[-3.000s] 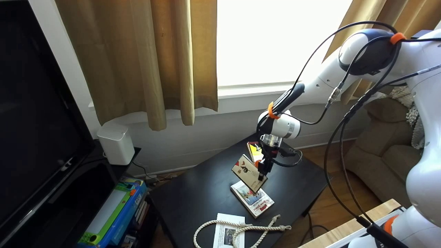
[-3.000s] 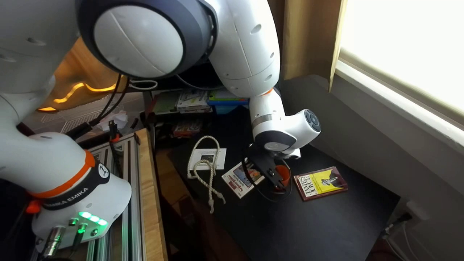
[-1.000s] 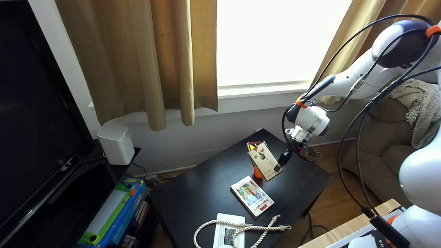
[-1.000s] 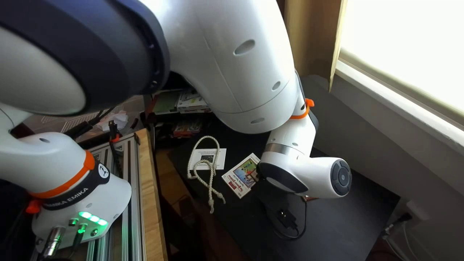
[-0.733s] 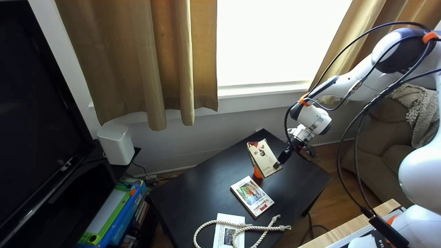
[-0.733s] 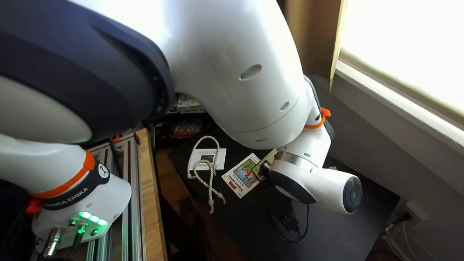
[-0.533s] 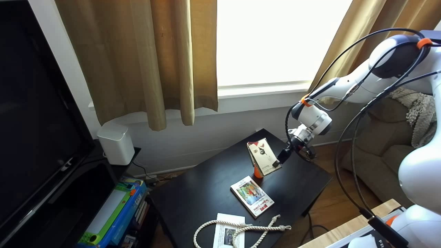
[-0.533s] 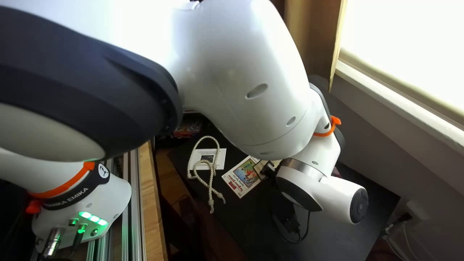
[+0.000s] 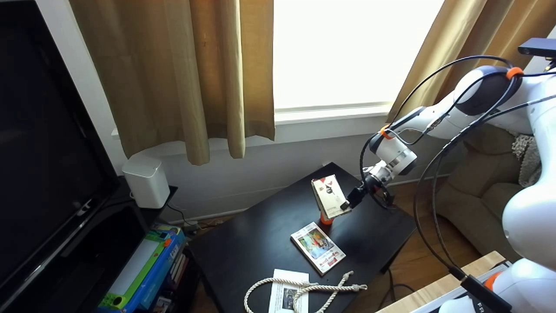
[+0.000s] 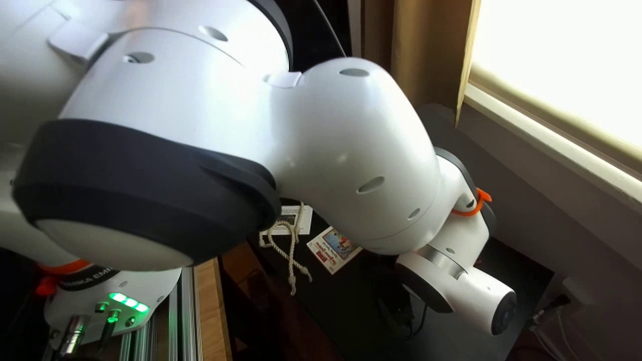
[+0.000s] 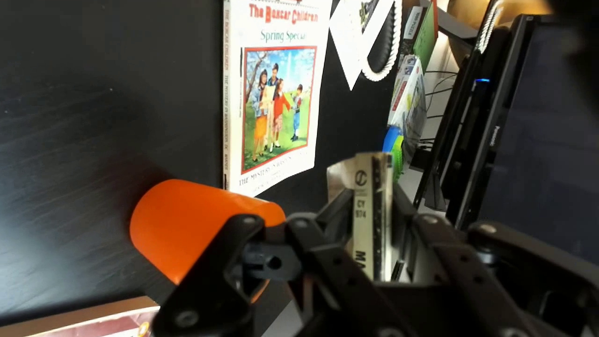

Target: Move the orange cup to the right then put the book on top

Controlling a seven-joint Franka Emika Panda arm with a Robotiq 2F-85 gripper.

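Observation:
The orange cup (image 9: 326,220) stands on the black table, partly under the book; in the wrist view the cup (image 11: 187,224) is partly behind the finger linkage. The book (image 9: 331,196), cream with a red corner and a small dark figure, is held tilted over the cup. In the wrist view its pale spine (image 11: 364,206) sits between the fingers. My gripper (image 9: 345,205) is shut on one end of the book; it also shows in the wrist view (image 11: 373,213). Whether book and cup touch cannot be told. The arm hides all three in an exterior view.
The Boxcar Children book (image 9: 318,247) lies beside the cup; it also shows in the wrist view (image 11: 276,93). A white sheet (image 9: 289,278) with a looped rope (image 9: 334,288) lies at the table's near end. A red-brown book (image 11: 98,323) lies beyond the cup, mostly covered.
The gripper carried the book from above the Boxcar Children book to over the cup. In the last second the book shifted slightly up and left in an exterior view, while the upper arm sank.

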